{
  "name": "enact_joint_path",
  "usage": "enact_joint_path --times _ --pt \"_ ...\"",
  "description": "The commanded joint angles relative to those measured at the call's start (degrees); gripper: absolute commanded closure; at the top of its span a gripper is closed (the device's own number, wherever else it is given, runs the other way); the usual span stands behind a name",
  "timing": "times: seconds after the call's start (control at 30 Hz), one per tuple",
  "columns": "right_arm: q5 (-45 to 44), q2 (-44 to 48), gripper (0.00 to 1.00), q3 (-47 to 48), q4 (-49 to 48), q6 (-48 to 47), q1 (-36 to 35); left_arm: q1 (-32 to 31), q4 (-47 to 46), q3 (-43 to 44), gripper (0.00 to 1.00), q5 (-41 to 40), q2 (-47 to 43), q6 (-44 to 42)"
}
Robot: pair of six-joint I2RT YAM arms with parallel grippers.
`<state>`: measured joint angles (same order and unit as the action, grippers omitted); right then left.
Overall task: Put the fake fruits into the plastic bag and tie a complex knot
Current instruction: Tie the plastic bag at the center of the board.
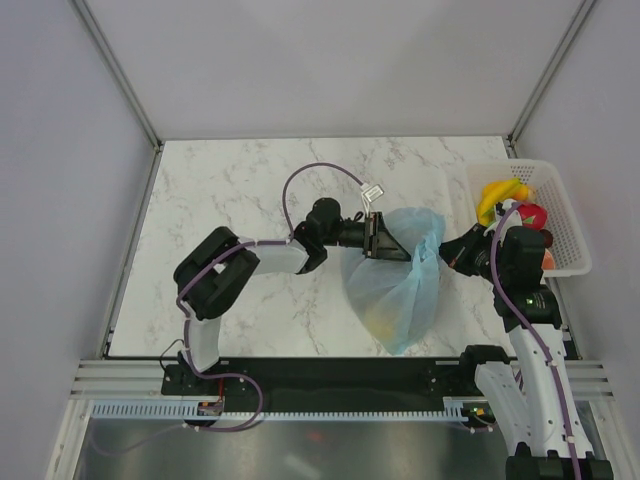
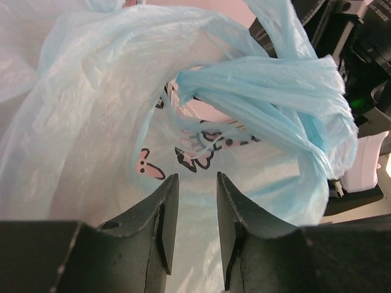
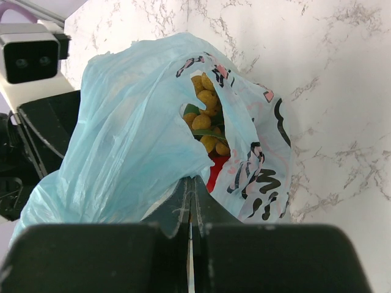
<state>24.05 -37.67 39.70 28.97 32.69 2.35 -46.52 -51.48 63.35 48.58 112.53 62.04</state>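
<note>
- Marble table (image 1: 220, 200) filled the floor of a bare white booth, and both arms reached toward its middle.
- Left claw (image 2: 195, 178) had its jaws parted with nothing between them, and it nosed up to the mouth of the plastic bag (image 1: 400, 280) at the bag's 10 o'clock side.
- Right claw (image 3: 188, 183) was pressed fully together. The thin film ran right down to its tips at the bag's 3 o'clock edge, so it looked to be pinching that rim and holding the mouth up.
- Inside the bag lay a tan knobbly cluster (image 3: 204, 113) with a red piece (image 3: 214, 174) under it, so the filling looked partly done.
- Bananas (image 1: 500, 195) and a red fruit (image 1: 533, 214) lay in the white basket (image 1: 570, 215) at the table's 3 o'clock. By my judgement these were left to move.
- No knot showed. One handle (image 2: 269, 91) was bunched into a loose rope across the mouth, untied.
- That sagging handle narrowed the opening and would likely catch fruit on the way in.
- The right arm sat between bag and basket, so a reach to the basket looked crowded while the right claw held the rim.
- A purple cable (image 1: 320, 175) arched at the left arm's 12 o'clock, apart from the bag.
</note>
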Motion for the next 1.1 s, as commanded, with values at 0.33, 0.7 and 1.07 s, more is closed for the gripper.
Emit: enact_joint_path --times 0.33,0.7,1.07 --pt "-0.68 -1.09 1.0 2.48 -0.67 -1.84 -0.07 4.6 5.26 -12.46 0.53 -4.19 -17.6 -7.55" --pt "-0.32 -1.09 1.0 3.1 0.3 -2.28 -0.06 0.47 4.99 -9.74 0.46 -1.73 -16.65 -8.52" --pt "0.11 -0.39 1.0 2.92 0.56 -2.28 -0.07 -2.34 7.45 -5.08 0.49 -4.81 -13.74 -10.63"
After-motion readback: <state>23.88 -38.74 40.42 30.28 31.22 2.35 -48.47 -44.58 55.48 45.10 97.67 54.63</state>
